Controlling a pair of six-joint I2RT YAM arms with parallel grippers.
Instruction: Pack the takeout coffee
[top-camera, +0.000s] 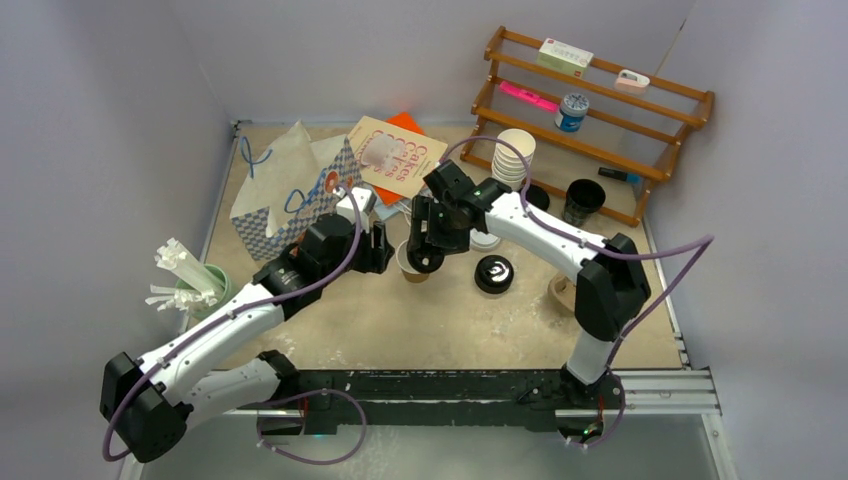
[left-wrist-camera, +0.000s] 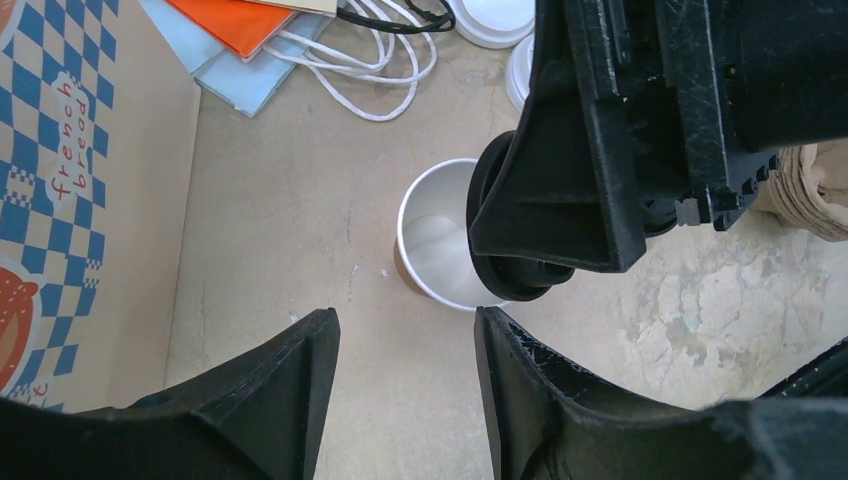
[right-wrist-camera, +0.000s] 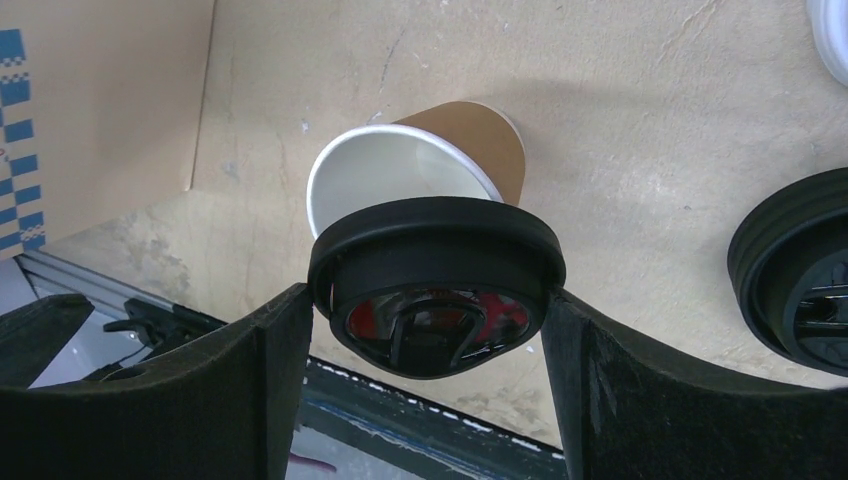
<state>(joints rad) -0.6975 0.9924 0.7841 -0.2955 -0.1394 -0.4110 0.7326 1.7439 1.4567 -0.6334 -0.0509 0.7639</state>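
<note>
Right pincer (right-wrist-camera: 428, 320): clamped across the rim of a black lid (right-wrist-camera: 436, 250), partly over the open brown paper cup (right-wrist-camera: 480, 150), which stands upright mid-surface (right-wrist-camera: 640, 120). Left pincer (left-wrist-camera: 405, 335): jaws parted, empty, just beside that cup. Handling, judged: cup light, thin-walled, easily crushed or tipped; grip low on the wall, gently. Black lidded cup (top-camera: 493, 272): near, to the right.

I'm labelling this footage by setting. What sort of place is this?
Probably a mock café counter staged in a lab booth: a stack of paper cups, a french-bread bakery bag and a cup of straws sit on a table boxed in by plain grey walls.
</note>
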